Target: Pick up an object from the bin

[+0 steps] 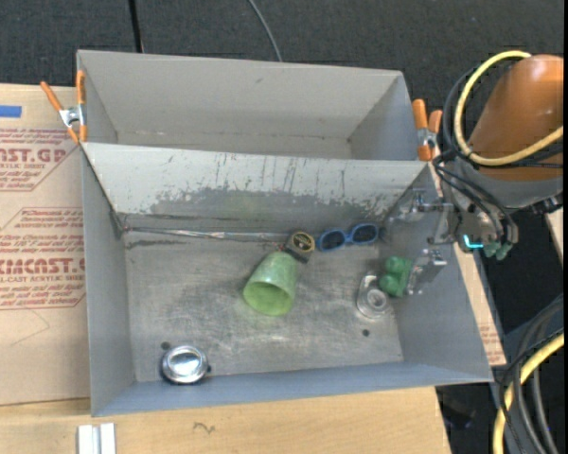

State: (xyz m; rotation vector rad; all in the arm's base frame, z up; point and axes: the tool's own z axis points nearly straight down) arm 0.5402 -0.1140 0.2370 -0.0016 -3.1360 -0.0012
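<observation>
You are looking at a robotics lab: a grey metal bin [246, 112] sits on a pale wooden desk [265, 428] over dark carpet [360, 17], beside a cable-draped robot arm [521, 112] capped in orange.

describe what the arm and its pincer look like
The arm ends in a rounded orange cover with yellow cables looped round it. Thin black cables run beneath it toward the wrist. The pincer is bare grey metal, and a small cyan light glows on the housing beside it.
</observation>
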